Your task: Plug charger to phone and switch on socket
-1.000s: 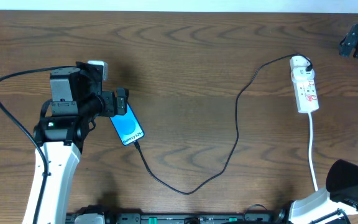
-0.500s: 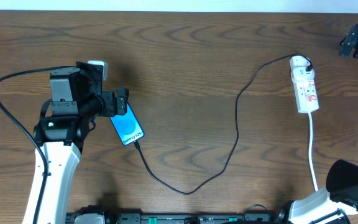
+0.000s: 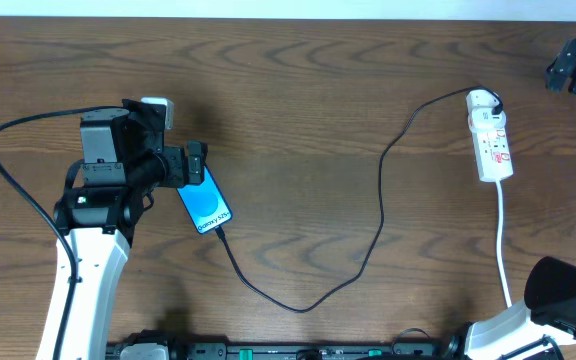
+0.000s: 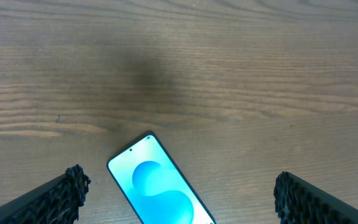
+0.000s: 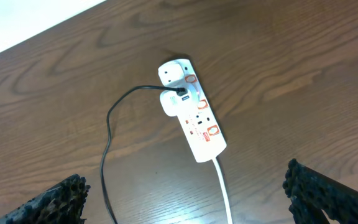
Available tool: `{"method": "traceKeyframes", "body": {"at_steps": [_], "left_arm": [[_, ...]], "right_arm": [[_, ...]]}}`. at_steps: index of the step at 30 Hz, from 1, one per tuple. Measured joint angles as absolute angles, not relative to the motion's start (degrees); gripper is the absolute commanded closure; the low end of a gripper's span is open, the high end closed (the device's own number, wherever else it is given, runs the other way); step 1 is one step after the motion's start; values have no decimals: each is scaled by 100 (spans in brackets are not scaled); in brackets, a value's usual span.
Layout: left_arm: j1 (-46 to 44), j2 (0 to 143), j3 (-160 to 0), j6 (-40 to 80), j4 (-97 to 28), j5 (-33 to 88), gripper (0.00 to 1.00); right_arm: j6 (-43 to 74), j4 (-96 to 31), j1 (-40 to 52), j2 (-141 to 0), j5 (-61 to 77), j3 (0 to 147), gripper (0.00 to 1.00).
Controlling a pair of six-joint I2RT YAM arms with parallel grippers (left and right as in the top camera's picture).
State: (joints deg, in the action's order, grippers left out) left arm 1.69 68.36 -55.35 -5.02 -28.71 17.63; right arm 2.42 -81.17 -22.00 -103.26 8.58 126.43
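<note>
A: Checked left gripper [image 4: 180, 184]: spread wide, gripping nothing, hovering over the top end of the phone [image 4: 159, 190]. Phone flat on the table [image 3: 298, 80], screen up, slanted, on the left side

B: And the right?

A: Same for right gripper [image 5: 185, 182]: fully spread, empty, up near the far right corner, looking down at the socket [image 5: 194, 123] from well apart

B: Charger in?

A: Cannot confirm. Tracing the charger [image 3: 381, 205] from the adapter [image 5: 174, 103] at the rounded end of the socket, in a loop across mid-table, to the plug tip [image 3: 220, 233] touching the phone's near edge. Looks seated from overhead, but too small to call. Cut off in the left wrist view, only the phone's upper part in frame

B: So treat the switch as the step in hand?

A: Probably, as a judgement only. Would bring the right gripper down over the socket, shut it first, then press the closed tip square on the switch beside the occupied outlet. Push straight down, not sideways: light strip, nothing pinning it, likely to skid or tip. Keep clear of the white cord [image 3: 504, 245] and of the charger at the adapter

B: Which switch?

A: Hard to make out. Seeing red marks [image 5: 212, 130] along the strip, but switch positions unreadable and no lit indicator discernible. No charging sign readable on the phone screen either
</note>
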Motion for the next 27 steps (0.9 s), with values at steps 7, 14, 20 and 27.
{"method": "traceKeyframes", "body": {"at_steps": [7,14,20,27], "left_arm": [[169,6757,-5518,-598,-2978,1651,2],[169,6082,-5065,-652,-2932,1616,2],[169,5430,-4552,-711,-2600,1612,2],[169,4421,-3927,-751,-1933,1612,2]], "right_arm": [[242,-8117,-2200,-10326,858,12643,1],[242,-8117,-2200,-10326,860,12643,1],[242,-8119,-2200,-10326,858,12643,1],[242,-8119,-2200,-10326,860,12643,1]]}}
